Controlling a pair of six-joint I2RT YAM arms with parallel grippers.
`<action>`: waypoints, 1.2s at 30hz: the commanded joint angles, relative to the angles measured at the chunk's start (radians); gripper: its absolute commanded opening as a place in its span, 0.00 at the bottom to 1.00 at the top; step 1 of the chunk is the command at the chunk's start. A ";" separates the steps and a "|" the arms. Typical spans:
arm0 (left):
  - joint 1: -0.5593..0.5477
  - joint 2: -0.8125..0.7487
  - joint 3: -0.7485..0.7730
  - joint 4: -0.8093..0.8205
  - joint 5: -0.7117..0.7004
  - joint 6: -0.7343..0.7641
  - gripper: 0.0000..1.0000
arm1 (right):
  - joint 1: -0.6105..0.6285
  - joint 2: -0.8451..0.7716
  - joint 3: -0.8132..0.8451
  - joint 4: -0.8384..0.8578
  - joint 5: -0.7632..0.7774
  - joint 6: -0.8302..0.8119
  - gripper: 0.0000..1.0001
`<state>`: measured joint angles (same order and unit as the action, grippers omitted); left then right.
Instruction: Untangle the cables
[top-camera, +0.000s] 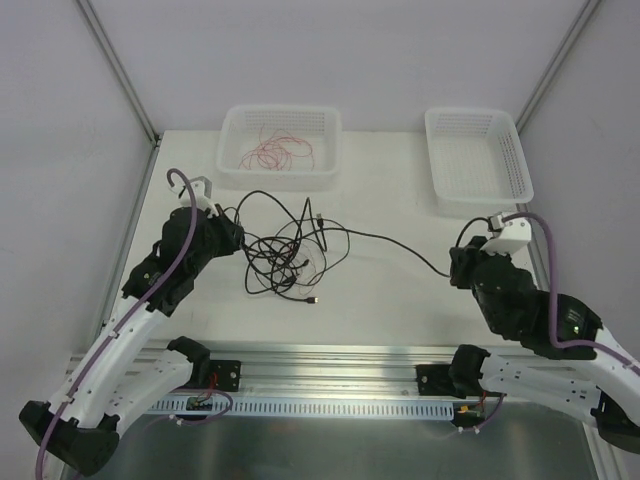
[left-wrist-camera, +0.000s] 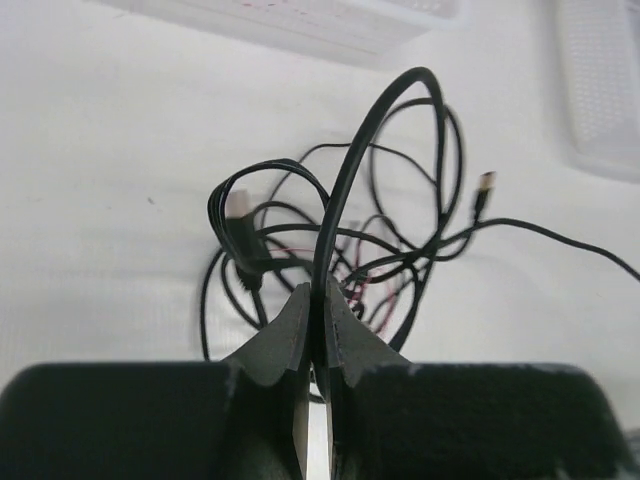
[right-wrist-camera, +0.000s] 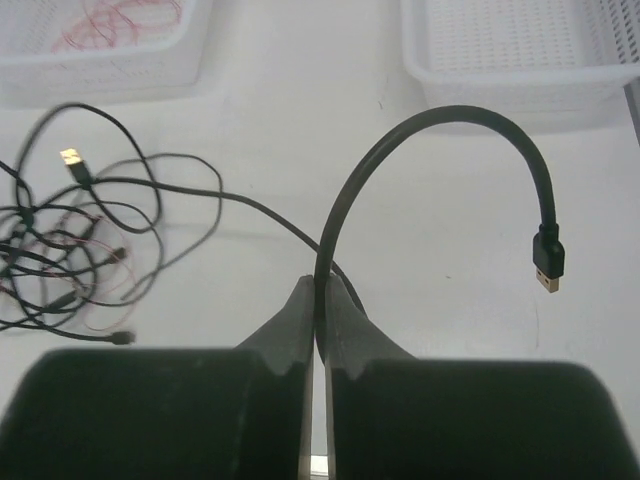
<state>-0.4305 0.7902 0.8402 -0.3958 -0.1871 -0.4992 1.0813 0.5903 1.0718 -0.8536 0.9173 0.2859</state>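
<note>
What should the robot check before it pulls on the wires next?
1. Does the left gripper grip a black loop? Ok, it is shut on it.
2. Does the right gripper grip a black cable? Ok, it is shut on it near the plug end.
3. Do both hold the same cable? Cannot tell.
4. Is the tangle loosened? Not ok, the loops cross each other between the arms.
5. Is the pink strand free of the black ones? Not ok, it runs through the tangle.
</note>
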 joint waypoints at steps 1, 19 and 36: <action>0.006 -0.058 0.086 -0.012 0.124 0.042 0.00 | -0.014 0.089 -0.080 -0.087 0.019 0.040 0.01; -0.030 0.012 -0.024 0.064 0.412 0.018 0.00 | -0.416 0.241 -0.323 0.211 -0.669 -0.020 0.38; -0.188 0.062 -0.187 0.309 0.293 -0.160 0.93 | -0.006 0.356 -0.165 0.450 -0.776 -0.249 0.74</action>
<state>-0.6098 0.9409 0.6834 -0.1127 0.1680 -0.6365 1.0351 0.8875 0.8547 -0.4789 0.1719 0.1093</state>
